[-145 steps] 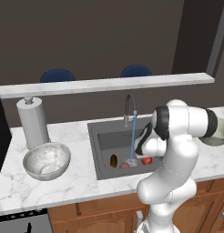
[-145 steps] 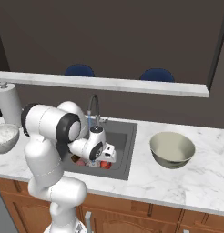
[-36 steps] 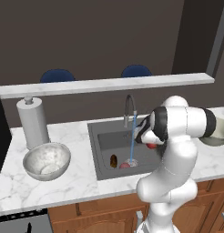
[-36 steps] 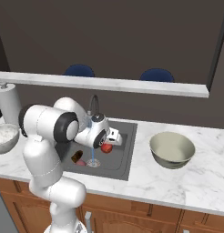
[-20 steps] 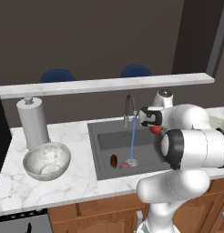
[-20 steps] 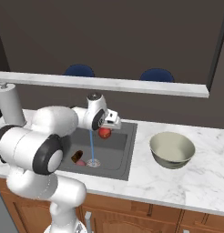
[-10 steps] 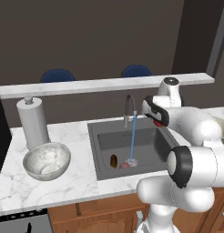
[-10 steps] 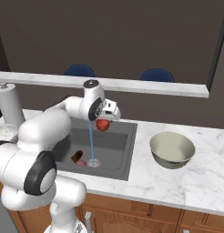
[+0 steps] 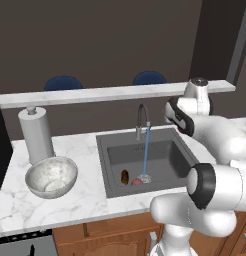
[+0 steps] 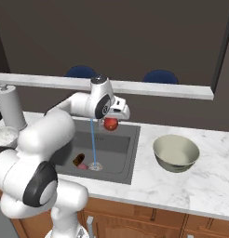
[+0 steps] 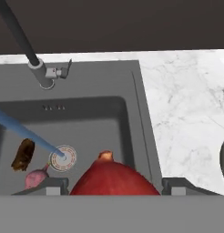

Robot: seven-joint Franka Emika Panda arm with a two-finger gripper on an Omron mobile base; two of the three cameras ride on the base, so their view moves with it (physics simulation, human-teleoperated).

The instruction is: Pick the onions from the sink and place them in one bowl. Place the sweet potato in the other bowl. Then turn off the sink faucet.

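Note:
My gripper is shut on the bright red onion, holding it in the air above the back right part of the sink. In the hand view the red onion bulges between the two fingertips. On the sink floor the pinkish onion and the brown sweet potato lie left of the drain. The faucet pours a blue stream onto the drain. The olive-beige bowl stands on the counter right of the sink. The silvery mottled bowl stands to its left.
A paper towel roll stands behind the silvery bowl. A raised marble ledge runs along the back of the counter, with two blue stools behind it. The faucet's side lever sticks out at its base.
The arm has carried the red onion up and back from the sink and swung its wrist round. The pinkish onion and sweet potato lie where they were; water still runs.

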